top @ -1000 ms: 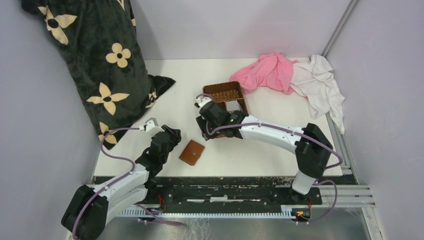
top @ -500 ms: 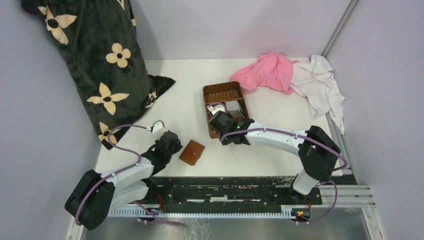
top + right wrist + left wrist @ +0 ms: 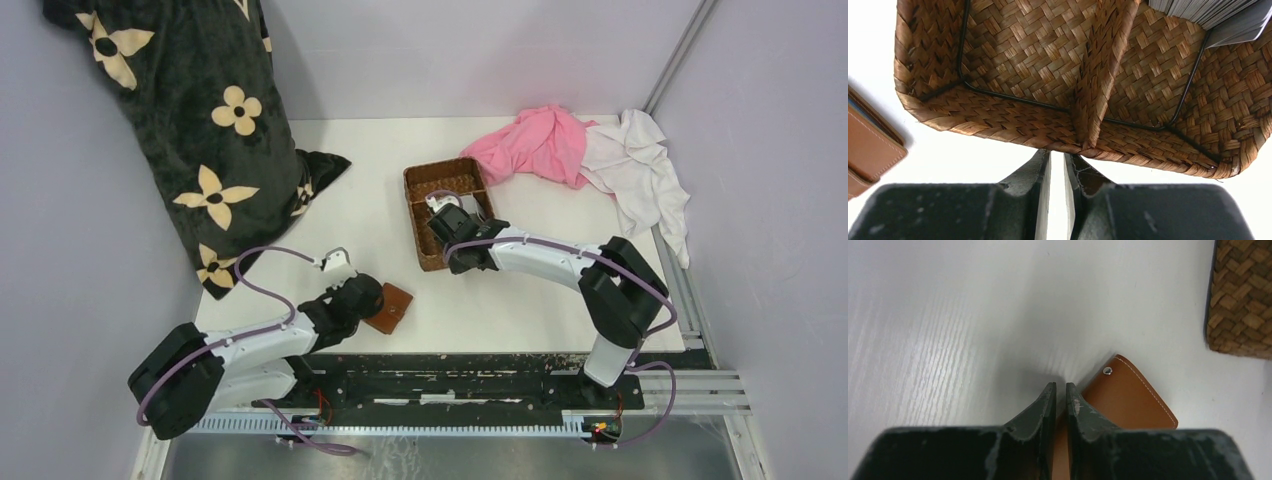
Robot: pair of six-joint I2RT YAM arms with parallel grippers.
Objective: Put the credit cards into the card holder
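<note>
Card holder (image 3: 1133,400) just beside and under almost-closed, empty left jaws

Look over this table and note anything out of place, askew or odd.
A pink cloth and a white cloth lie crumpled together at the far right corner of the table. A black flowered blanket slumps over its left edge. The wallet lies skewed to the near edge.

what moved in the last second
The left tool moved down to the edge of the card holder. The right tool swung right along the wicker basket, and its tips are now at the wall. Neither took hold of anything. The card holder shifted slightly right, and the wicker basket and credit cards shifted slightly toward the far edge.
</note>
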